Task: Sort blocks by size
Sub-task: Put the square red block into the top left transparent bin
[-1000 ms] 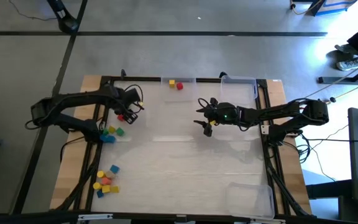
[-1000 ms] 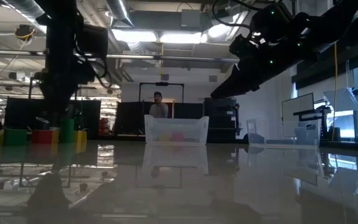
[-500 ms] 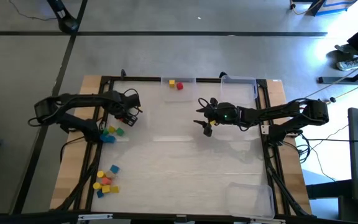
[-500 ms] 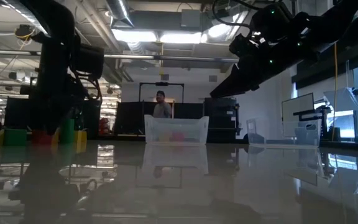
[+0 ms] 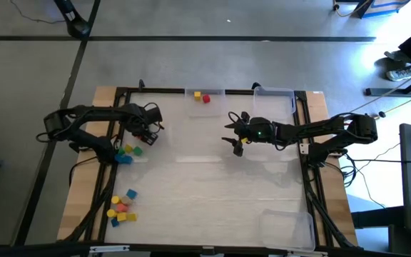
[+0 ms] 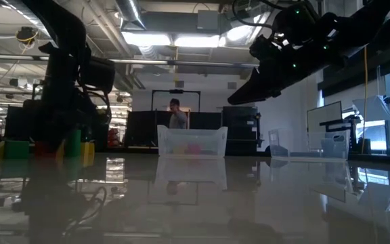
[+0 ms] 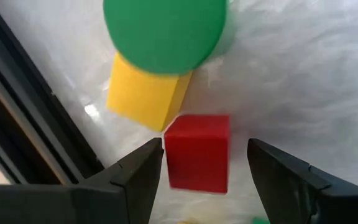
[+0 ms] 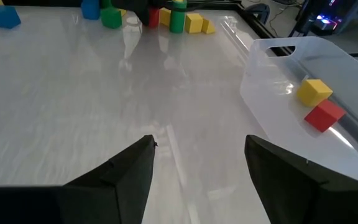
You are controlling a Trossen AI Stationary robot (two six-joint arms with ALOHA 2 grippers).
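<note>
In the left wrist view a red cube [image 7: 197, 152] lies on the table beside a yellow cube [image 7: 145, 93] and a green cylinder [image 7: 165, 31]. My left gripper [image 7: 204, 146] is open and points down, one finger on either side of the red cube and apart from it. More blocks [image 5: 128, 151] lie just nearer than it, and another cluster [image 5: 122, 205] lies near the front left. My right gripper [image 5: 237, 146] hangs open over the middle of the table with nothing between its fingers.
A clear tray [image 8: 303, 74] at the far edge holds a yellow cube [image 8: 316, 91] and a red cube [image 8: 324, 116]. A second clear tray [image 5: 275, 96] stands to its right and a third [image 5: 287, 227] at the near right corner. A dark frame rail [image 7: 36, 124] runs close beside the left gripper.
My left gripper has come down toward the red cube and turned a little about its own axis, fingers still open. The blocks have stayed where they were.
</note>
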